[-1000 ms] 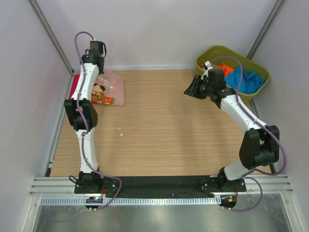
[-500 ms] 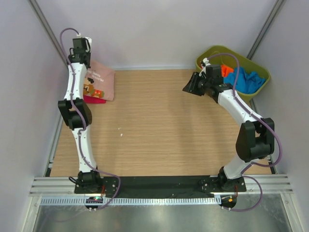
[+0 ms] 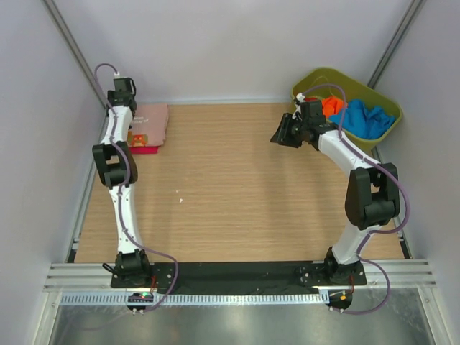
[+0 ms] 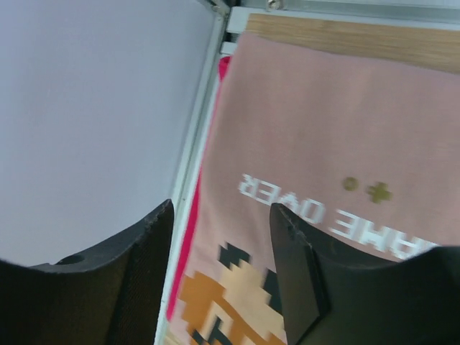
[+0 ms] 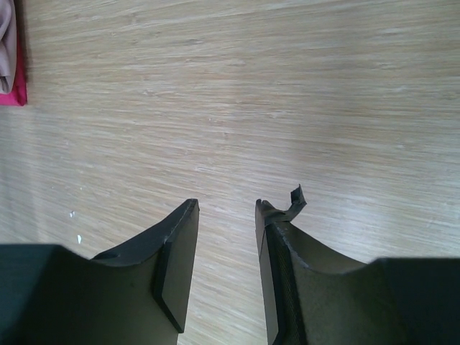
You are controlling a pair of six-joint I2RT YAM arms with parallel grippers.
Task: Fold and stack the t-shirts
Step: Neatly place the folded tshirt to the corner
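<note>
Five shirts: one pink shirt [image 3: 149,118], one magenta shirt [image 3: 144,149], one orange shirt [image 3: 333,105], one blue shirt [image 3: 363,121], one red shirt; one tub [image 3: 338,72].

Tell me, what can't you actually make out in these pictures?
Magenta t-shirt: only an edge shows in any view, because the dusty-pink t-shirt lies on it.
Its print: too small in the top view; cut by the bottom edge and the left gripper in the left wrist view.
Tub contents beneath the blue t-shirt and orange t-shirt: covered, top view.
</note>
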